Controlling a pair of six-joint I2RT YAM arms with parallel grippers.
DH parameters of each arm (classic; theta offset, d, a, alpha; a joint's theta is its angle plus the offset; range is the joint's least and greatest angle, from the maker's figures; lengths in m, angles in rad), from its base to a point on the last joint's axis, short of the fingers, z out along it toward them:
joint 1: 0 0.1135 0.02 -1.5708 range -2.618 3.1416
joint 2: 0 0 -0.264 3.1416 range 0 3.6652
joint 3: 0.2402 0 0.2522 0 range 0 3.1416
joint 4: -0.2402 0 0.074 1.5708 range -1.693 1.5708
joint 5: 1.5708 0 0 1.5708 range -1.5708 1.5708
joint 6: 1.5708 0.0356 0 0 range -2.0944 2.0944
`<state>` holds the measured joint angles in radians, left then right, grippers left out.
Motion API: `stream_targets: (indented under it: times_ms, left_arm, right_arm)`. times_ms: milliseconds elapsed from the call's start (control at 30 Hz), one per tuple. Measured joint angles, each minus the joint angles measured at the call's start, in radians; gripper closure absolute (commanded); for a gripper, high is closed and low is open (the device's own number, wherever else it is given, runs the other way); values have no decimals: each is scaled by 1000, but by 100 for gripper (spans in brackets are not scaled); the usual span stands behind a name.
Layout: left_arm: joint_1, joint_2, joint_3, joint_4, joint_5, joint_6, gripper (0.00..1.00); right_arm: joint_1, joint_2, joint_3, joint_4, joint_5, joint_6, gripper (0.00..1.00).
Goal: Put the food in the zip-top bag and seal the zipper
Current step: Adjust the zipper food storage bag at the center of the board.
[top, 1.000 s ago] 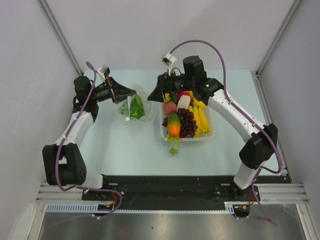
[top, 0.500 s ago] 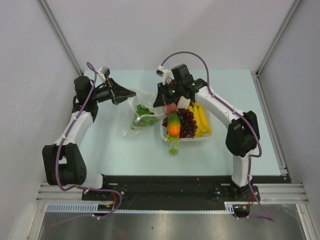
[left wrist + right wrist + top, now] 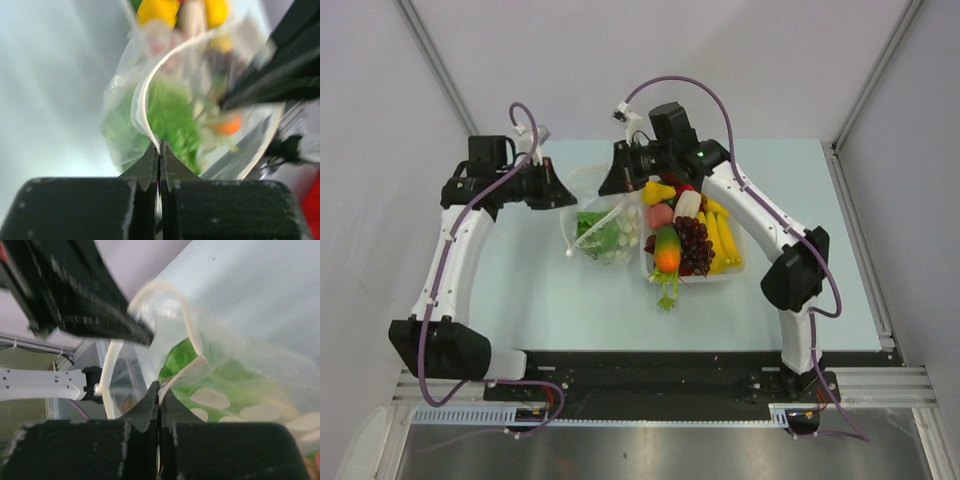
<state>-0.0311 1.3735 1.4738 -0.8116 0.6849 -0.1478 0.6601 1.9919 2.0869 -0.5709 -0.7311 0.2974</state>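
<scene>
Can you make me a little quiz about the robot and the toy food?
1. True or false: the lettuce is inside the bag.
2. What do the left tool and the right tool each pinch? A) the bag's rim B) nothing C) each other
3. Fill in: the grapes lie in the white ____.
Key: 1 true; 2 A; 3 tray.

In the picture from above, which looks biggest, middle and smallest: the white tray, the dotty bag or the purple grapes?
1. White tray.
2. Zip-top bag, close behind the tray; it is crumpled, so I am not sure.
3. Purple grapes, clearly smallest.
</scene>
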Motion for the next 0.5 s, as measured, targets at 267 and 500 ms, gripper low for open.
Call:
stream_targets:
  times_ms: [267, 500]
  left_arm:
    - [-16, -21, -37, -209, -203, 200, 100]
    - [-17, -63, -74, -240, -206, 237, 100]
  right_arm:
    - [13, 79, 103, -132, 174, -68, 93]
    - [24, 103, 118, -157, 256, -156, 53]
